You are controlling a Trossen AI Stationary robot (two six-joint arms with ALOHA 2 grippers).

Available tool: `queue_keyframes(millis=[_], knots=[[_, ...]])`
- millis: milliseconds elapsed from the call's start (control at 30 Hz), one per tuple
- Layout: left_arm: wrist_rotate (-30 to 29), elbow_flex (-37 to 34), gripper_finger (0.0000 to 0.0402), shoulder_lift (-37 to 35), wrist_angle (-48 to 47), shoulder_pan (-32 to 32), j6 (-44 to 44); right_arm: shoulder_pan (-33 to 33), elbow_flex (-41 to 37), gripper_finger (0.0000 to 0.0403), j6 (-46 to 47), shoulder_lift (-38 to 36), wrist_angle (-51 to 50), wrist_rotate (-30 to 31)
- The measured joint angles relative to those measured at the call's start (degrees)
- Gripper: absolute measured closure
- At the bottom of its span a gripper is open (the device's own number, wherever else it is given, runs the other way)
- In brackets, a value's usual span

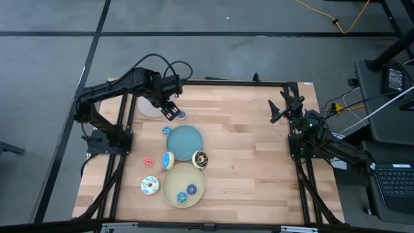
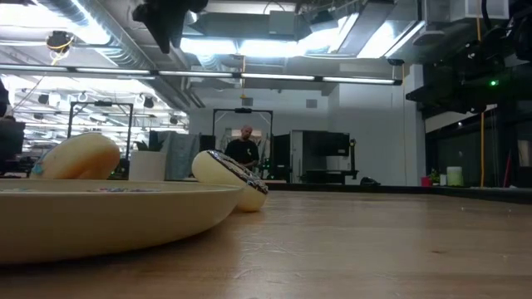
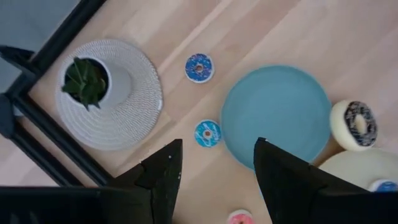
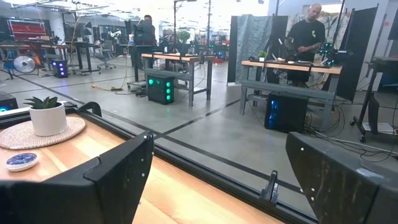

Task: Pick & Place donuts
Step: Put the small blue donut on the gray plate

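Several small toy donuts lie on the left half of the table. Two tiny blue ones (image 3: 199, 67) (image 3: 207, 133) sit beside the blue plate (image 3: 277, 115), and a tiny pink one (image 1: 148, 161) lies nearer the front. A chocolate-topped donut (image 1: 200, 159) leans tilted on the beige plate's rim (image 2: 208, 199). A blue-and-orange one (image 1: 168, 160) and a white-sprinkled one (image 1: 150, 186) lie by that plate, and two blue ones (image 1: 191, 189) lie in it. My left gripper (image 3: 214, 168) hangs open high above the tiny blue donuts. My right gripper (image 4: 217, 174) waits open at the far right (image 1: 279, 110).
A small potted plant (image 3: 93, 84) stands on a round woven mat (image 3: 124, 118) at the far left corner, close to my left gripper. A black frame (image 1: 226, 82) runs round the table. The table's middle and right show bare wood (image 1: 252, 155).
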Motion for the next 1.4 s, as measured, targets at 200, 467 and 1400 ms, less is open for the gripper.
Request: queue_keyframes(millis=[200, 467, 1400], knots=[[0.0, 0.0, 0.0212, 1.9, 0.0, 4.6, 6.2, 0.0, 0.0, 0.0038, 0.0, 0.0, 0.0, 0.0], [0.0, 0.0, 0.0212, 6.2, 2.2, 9.5, 10.5, 0.0, 0.0, 0.0038, 0.0, 0.0, 0.0, 0.0], [1.4, -17.1, 0.0212, 12.2, 25.7, 15.2, 12.8, 0.0, 0.0, 0.0038, 0.0, 0.0, 0.0, 0.0]])
